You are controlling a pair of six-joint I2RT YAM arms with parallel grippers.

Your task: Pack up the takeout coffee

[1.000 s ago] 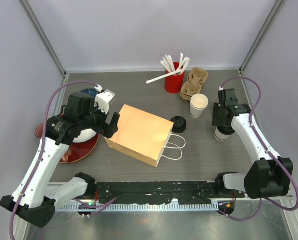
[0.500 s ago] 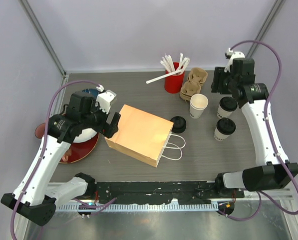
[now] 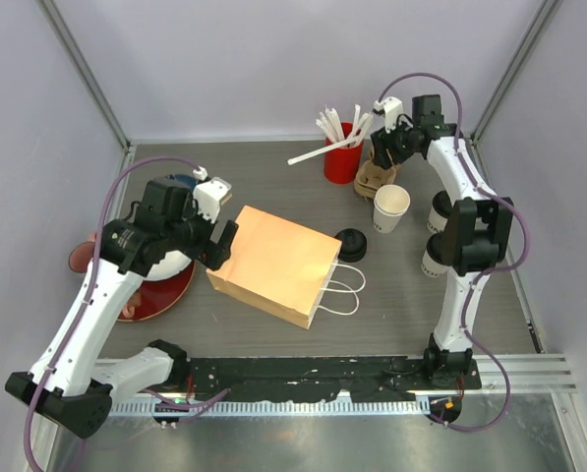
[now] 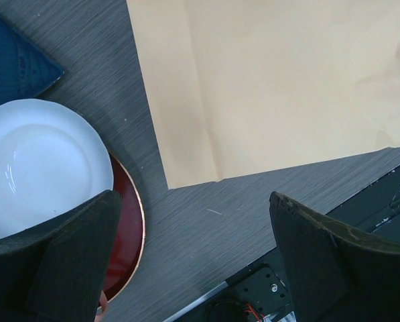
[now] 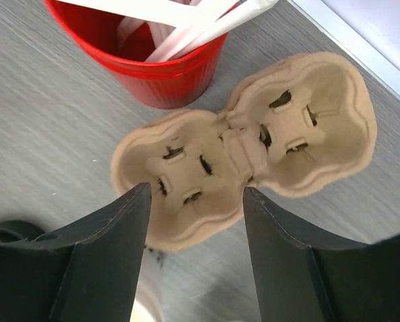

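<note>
Two takeout coffee cups, white with black lids, stand at the right, one (image 3: 438,210) behind the other (image 3: 432,260); my right arm partly hides both. My right gripper (image 3: 383,157) (image 5: 196,192) hangs open and empty above the brown cardboard cup carrier (image 3: 380,165) (image 5: 253,144) at the back, the near cell of the carrier showing between its fingers. The brown paper bag (image 3: 276,264) (image 4: 273,87) lies flat mid-table. My left gripper (image 3: 219,246) (image 4: 193,258) is wide open and empty over the bag's left edge.
A lidless white cup (image 3: 391,206) and a stack of black lids (image 3: 350,244) sit right of the bag. A red cup of stirrers (image 3: 341,149) (image 5: 153,67) stands beside the carrier. White (image 4: 39,161), red (image 4: 127,228) and blue (image 4: 12,60) plates lie at the left.
My right gripper let go of the front coffee cup, opened wider, and swung back and left to hover over the cardboard carrier. The left arm barely moved.
</note>
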